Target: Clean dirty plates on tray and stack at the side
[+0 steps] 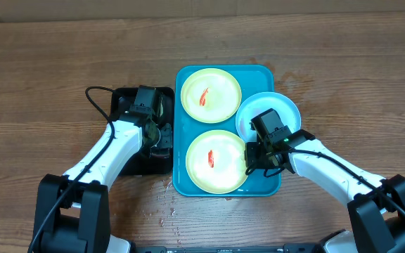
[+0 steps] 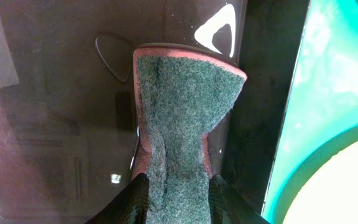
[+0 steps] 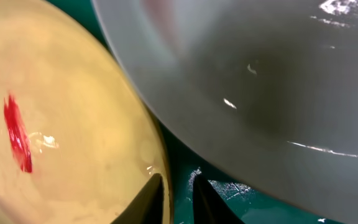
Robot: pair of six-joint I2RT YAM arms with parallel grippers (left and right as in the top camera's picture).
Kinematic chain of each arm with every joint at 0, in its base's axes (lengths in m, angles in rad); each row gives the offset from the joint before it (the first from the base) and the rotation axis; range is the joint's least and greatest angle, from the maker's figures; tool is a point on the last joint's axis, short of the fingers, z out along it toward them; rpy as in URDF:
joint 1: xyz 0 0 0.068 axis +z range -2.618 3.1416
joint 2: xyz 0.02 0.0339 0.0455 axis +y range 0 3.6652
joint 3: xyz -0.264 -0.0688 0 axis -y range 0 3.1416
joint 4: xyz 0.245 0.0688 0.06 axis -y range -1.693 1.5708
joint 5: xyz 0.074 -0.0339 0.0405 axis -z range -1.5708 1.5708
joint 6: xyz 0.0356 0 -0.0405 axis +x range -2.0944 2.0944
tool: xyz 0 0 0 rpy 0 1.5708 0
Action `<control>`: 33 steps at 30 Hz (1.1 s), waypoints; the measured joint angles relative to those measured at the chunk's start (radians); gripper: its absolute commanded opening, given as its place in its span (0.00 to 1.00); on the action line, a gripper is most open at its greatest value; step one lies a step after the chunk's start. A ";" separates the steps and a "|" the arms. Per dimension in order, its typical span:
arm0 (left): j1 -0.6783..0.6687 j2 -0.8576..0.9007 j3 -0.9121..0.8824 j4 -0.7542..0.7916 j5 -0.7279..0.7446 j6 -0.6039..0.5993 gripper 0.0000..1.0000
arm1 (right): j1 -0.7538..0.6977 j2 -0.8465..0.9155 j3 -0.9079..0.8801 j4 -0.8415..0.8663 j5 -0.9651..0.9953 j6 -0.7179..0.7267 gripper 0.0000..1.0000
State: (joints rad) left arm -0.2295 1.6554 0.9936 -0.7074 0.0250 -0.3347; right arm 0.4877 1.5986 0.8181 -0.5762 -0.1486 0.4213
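L claw [image 2: 179, 186] clamps sponge [image 2: 182, 112] over black tray [image 1: 126, 95], left of teal tray [image 1: 181, 183]. R claw [image 3: 178, 186], tips slightly apart, by rim of yellow plate [image 1: 220, 169] at teal tray's near end. Steady plate w/ R, scrub smear [image 1: 211, 159] lightly.

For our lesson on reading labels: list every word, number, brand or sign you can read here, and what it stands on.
None readable: no words or numbers show in any view.
One mark without letters: a white rounded triangle on the black tray, perhaps only a reflection.
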 measured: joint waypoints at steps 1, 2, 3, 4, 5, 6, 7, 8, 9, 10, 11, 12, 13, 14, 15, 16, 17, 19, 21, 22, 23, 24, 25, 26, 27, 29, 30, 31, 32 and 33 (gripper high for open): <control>0.000 0.000 0.000 0.000 0.000 0.000 0.36 | 0.000 0.000 0.000 -0.001 0.001 -0.002 0.25; 0.000 0.000 0.000 0.001 0.000 0.000 0.36 | 0.000 0.000 0.000 -0.001 0.001 -0.003 0.25; 0.000 0.000 0.000 0.001 0.000 0.000 0.36 | 0.000 0.000 0.000 -0.001 0.001 -0.003 0.25; 0.000 0.000 0.000 0.001 0.000 0.000 0.36 | 0.000 0.000 0.000 -0.001 0.001 -0.003 0.24; 0.000 0.000 0.000 0.001 0.000 0.000 0.36 | 0.000 0.000 0.000 -0.002 0.002 -0.003 0.22; 0.000 0.000 0.000 0.001 0.000 0.000 0.36 | 0.000 0.000 0.000 -0.002 0.003 -0.003 0.18; 0.000 0.000 0.000 0.001 0.000 0.000 0.36 | 0.000 0.000 0.000 -0.002 0.003 -0.003 0.15; 0.000 0.000 0.000 0.001 0.000 0.000 0.36 | 0.000 0.000 0.000 -0.003 0.004 -0.003 0.14; 0.000 0.000 0.000 0.001 0.000 0.000 0.36 | 0.000 0.000 0.000 -0.006 0.004 -0.002 0.12; 0.000 0.000 0.000 0.000 0.000 0.000 0.36 | 0.000 0.000 0.000 -0.009 0.003 -0.003 0.11; 0.000 0.000 0.000 0.000 0.000 0.000 0.36 | 0.002 0.000 0.000 -0.009 0.003 -0.002 0.11; 0.000 0.000 0.000 -0.002 0.000 0.000 0.36 | 0.005 0.000 0.000 -0.009 0.003 -0.003 0.11; 0.000 0.000 0.000 -0.002 0.000 0.000 0.36 | 0.009 0.000 -0.001 -0.009 0.004 -0.003 0.11; 0.000 0.000 0.000 -0.002 0.000 0.000 0.36 | 0.013 0.000 -0.002 -0.010 0.005 -0.003 0.11; 0.000 0.000 0.000 -0.002 0.000 0.000 0.36 | 0.018 0.000 -0.002 -0.011 0.008 -0.003 0.10; 0.000 0.000 0.000 -0.002 0.000 0.000 0.36 | 0.023 0.000 -0.003 -0.011 0.007 -0.003 0.09; 0.000 0.000 0.000 -0.002 0.000 0.000 0.36 | 0.026 0.000 -0.004 -0.011 0.008 -0.003 0.08; 0.000 0.000 0.000 -0.002 0.000 0.000 0.37 | 0.031 0.000 -0.005 -0.012 0.010 -0.003 0.08; 0.000 0.000 0.000 -0.002 0.000 0.000 0.37 | 0.031 0.000 -0.007 -0.012 0.011 -0.003 0.08; 0.000 0.000 0.000 -0.002 0.000 0.000 0.36 | 0.031 0.000 -0.007 -0.012 0.011 -0.003 0.08; 0.000 0.000 0.000 -0.002 0.000 -0.001 0.35 | 0.031 0.000 -0.007 -0.011 0.011 -0.003 0.08; 0.000 0.000 0.000 -0.002 0.000 -0.001 0.35 | 0.031 0.000 -0.007 -0.011 0.011 -0.003 0.08; 0.000 0.000 0.000 0.000 0.000 -0.001 0.35 | 0.031 0.000 -0.007 -0.011 0.011 -0.003 0.08; 0.000 0.000 0.000 0.005 0.000 -0.001 0.35 | 0.031 0.000 -0.007 -0.011 0.012 -0.003 0.08; 0.000 0.000 0.000 0.011 -0.002 -0.001 0.35 | 0.031 0.000 -0.007 -0.011 0.013 -0.004 0.08; 0.000 0.000 0.000 0.029 -0.008 0.000 0.34 | 0.031 0.000 -0.007 -0.012 0.016 -0.003 0.08; 0.000 0.000 0.000 0.036 -0.011 0.000 0.33 | 0.031 0.000 -0.007 -0.011 0.016 -0.003 0.08; 0.000 0.000 0.000 0.042 -0.014 0.000 0.32 | 0.031 0.000 -0.007 -0.011 0.018 -0.003 0.08; 0.000 0.000 0.000 0.046 -0.015 0.000 0.31 | 0.031 0.000 -0.007 -0.011 0.018 -0.003 0.08; 0.000 0.000 0.000 0.048 -0.015 0.000 0.33 | 0.031 0.000 -0.007 -0.012 0.018 -0.003 0.08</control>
State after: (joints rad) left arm -0.2295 1.6554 0.9936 -0.6598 0.0097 -0.3351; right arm 0.5186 1.5986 0.8108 -0.5880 -0.1303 0.4183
